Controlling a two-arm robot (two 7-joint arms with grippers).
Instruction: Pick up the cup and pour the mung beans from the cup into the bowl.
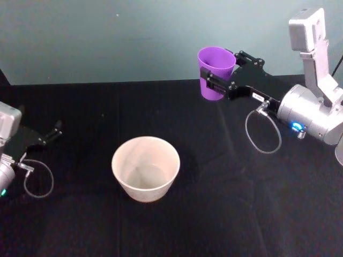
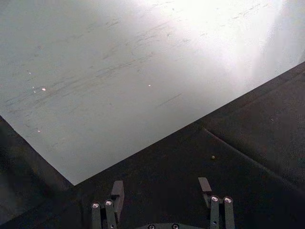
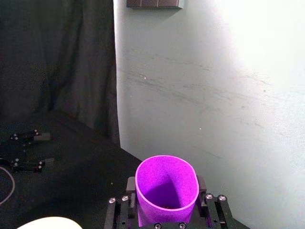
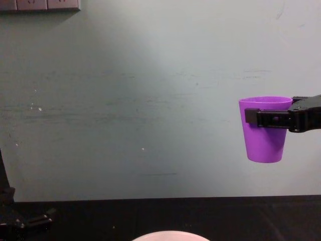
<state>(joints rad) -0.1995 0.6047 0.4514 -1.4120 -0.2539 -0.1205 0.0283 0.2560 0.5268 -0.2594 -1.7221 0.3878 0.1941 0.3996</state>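
We see the right gripper (image 1: 223, 72) raised well above the black table (image 1: 241, 209), its 2 jaws closed on the cup (image 1: 216, 63), one on each side just below the rim. The cup stands upright with its mouth facing up. In the chest view it hangs high in front of the pale wall, its base (image 4: 264, 155) clear of the tabletop. In the right wrist view we look down into the cup (image 3: 167, 188) past its shadowed purple inner wall. The bottom is dark, and we cannot tell what lies there.

The bowl (image 1: 144, 188) sits on the table near the middle, nearer to us and to the left of the cup, well apart from it and much lower. Its inside shows a smooth pale floor and wall. Its rim (image 4: 170, 235) shows at the lower edge of the chest view.

The left gripper (image 1: 55, 130) rests low at the left side of the table, well apart from the bowl. In the left wrist view its 2 jaws stand wide, with bare black cloth between them.
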